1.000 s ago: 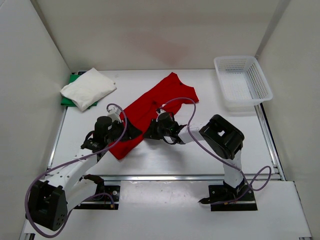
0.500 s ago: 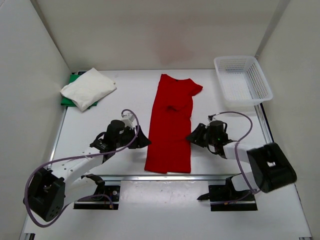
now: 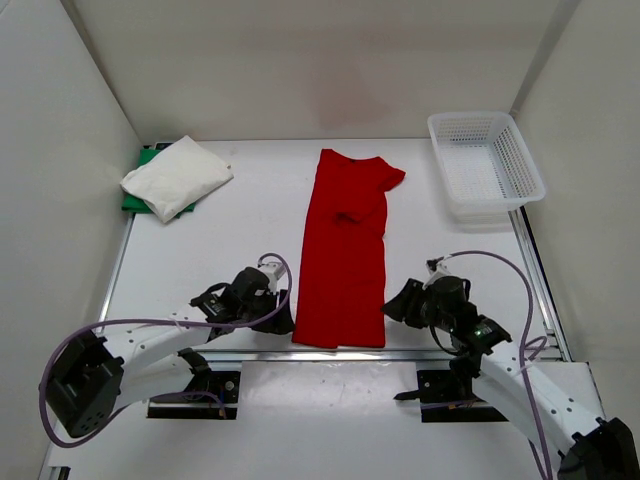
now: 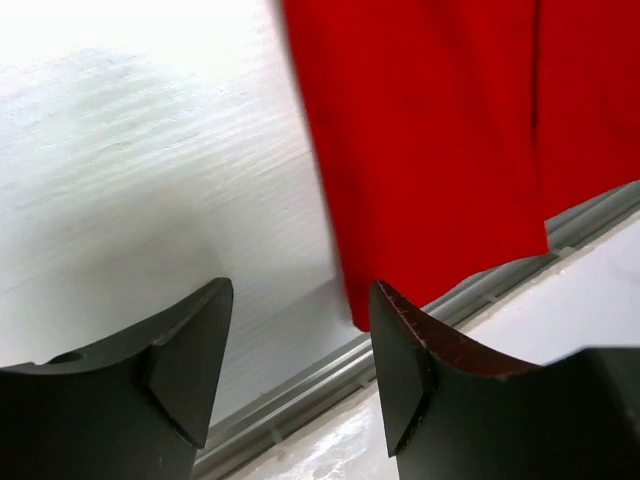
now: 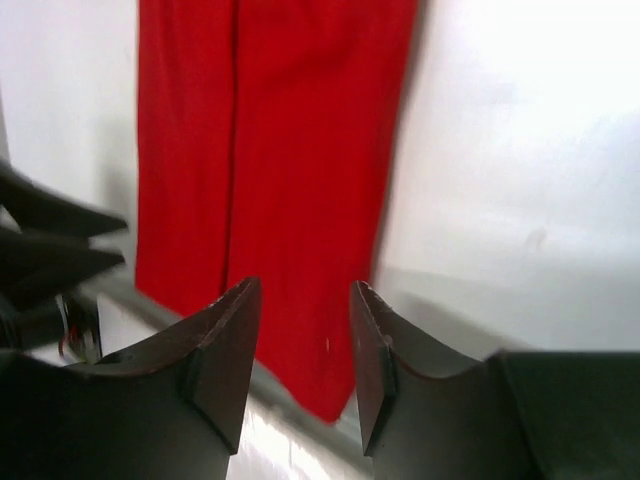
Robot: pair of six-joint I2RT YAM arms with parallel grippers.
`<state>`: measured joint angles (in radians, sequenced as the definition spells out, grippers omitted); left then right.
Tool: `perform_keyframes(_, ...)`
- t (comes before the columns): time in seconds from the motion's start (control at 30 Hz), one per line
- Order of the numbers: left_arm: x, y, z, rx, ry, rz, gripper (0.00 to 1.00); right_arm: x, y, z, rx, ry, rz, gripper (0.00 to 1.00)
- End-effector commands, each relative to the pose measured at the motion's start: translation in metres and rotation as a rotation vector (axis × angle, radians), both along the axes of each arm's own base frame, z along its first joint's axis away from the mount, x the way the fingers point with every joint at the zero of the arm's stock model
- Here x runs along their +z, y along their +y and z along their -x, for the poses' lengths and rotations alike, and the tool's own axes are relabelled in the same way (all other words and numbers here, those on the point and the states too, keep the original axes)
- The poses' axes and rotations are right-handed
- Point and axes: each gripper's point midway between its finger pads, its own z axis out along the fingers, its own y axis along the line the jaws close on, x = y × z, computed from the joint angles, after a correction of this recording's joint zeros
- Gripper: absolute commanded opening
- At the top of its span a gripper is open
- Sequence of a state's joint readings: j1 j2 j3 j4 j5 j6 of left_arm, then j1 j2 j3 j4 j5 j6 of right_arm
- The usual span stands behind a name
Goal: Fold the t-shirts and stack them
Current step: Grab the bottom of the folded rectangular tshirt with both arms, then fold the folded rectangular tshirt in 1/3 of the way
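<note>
- The red shirt (image 3: pixel 341 250) lies flat in the middle of the table (image 3: pixel 220 240). It is folded into a long strip that runs from the far side to the near edge.
- The left claw (image 3: pixel 278 311) is low, just beside the near left corner of the red shirt. Its fingers (image 4: pixel 190 350) are apart and hold nothing.
- The right claw (image 3: pixel 396 304) is low, just beside the near right corner. Its fingers (image 5: pixel 225 350) are also apart and hold nothing.
- A folded white shirt (image 3: pixel 176 175) rests on a green shirt (image 3: pixel 131 203) in the far left corner.
- A white basket (image 3: pixel 470 117) sits at the far right.
</note>
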<state>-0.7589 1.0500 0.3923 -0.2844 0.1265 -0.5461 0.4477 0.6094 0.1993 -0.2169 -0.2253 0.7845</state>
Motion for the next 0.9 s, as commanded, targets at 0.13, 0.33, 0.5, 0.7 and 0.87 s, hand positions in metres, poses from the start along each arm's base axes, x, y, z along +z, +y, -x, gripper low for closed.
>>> perform_keyframes(0.13,-0.012,-0.003,0.024,-0.045,0.094,-0.006,0.68,-0.043,0.010,0.074,0.133,0.246,0.062,0.42)
perform_keyframes(0.33,-0.016,-0.019,0.038,-0.069,0.139,0.057,0.63,-0.050,0.013,0.080,0.141,0.266,0.045,0.27)
perform_keyframes(0.5,-0.009,-0.036,0.044,-0.118,0.151,0.119,0.32,-0.043,0.019,0.078,0.138,0.257,-0.003,0.01)
perform_keyframes(0.7,0.013,-0.029,0.040,-0.089,0.117,0.152,0.00,-0.016,0.031,0.093,0.225,0.255,-0.018,0.00)
perform_keyframes(0.87,0.030,-0.018,0.058,-0.057,0.174,0.207,0.00,0.010,0.050,0.127,0.363,0.293,-0.020,0.00)
